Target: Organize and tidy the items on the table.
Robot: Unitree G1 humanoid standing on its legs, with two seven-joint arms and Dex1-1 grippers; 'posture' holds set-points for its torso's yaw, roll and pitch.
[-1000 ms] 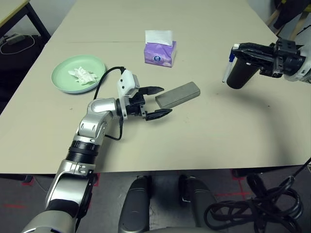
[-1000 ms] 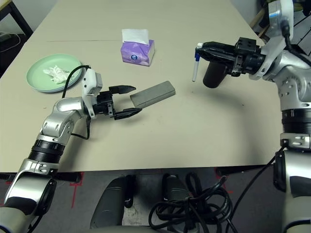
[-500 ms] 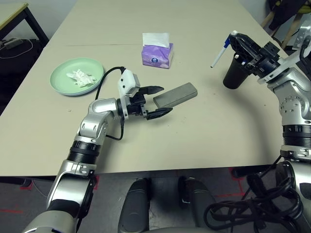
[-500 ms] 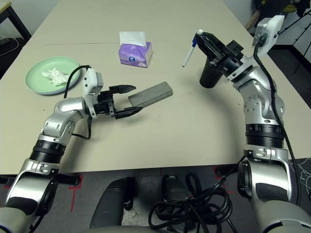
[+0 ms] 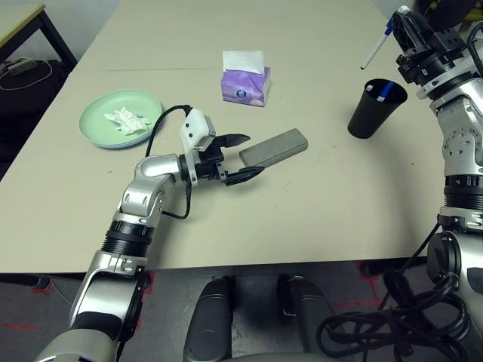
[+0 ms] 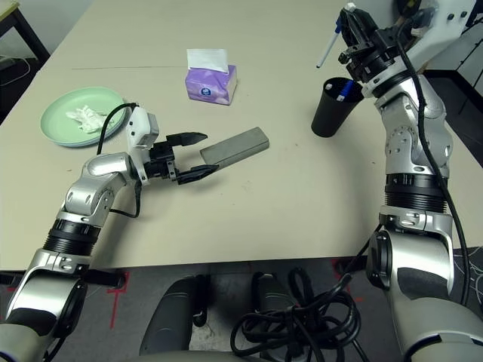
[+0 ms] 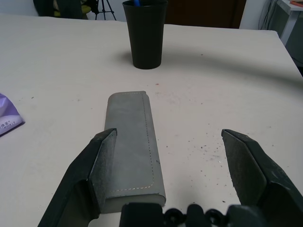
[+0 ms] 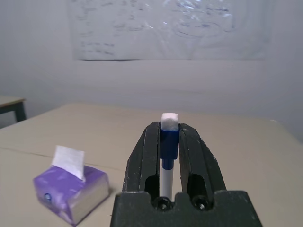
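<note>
Silver and bent at the elbow, the left forearm reaches out low over the beige table (image 5: 324, 204), with the left gripper (image 5: 240, 157) pointing level and toward the robot's right. Its two black fingers are spread wide and grip nothing. The near end of the grey glasses case (image 5: 275, 148) lies flat on the table between the fingertips, close against one finger (image 7: 102, 165) in the left wrist view and well apart from the other. Beyond the case's far end, along the line the gripper points, stands the black cup (image 7: 145, 33), upright, with a blue pen end showing inside its rim. Behind the left arm's elbow side sits the mint-green plate (image 5: 94, 113) with the crumpled white tissue wad (image 5: 127, 119) on it. The purple tissue box (image 5: 246, 79) stands farther out on the table, off to the side of the left gripper. The right arm is raised high at the table's right side, wrist cocked so that the right gripper (image 6: 353, 21) points up and forward, above and just beyond the cup. Its fingers are clamped together on a white-and-blue pen (image 6: 332, 45), which slants down out of the gripper, free of the table.
</note>
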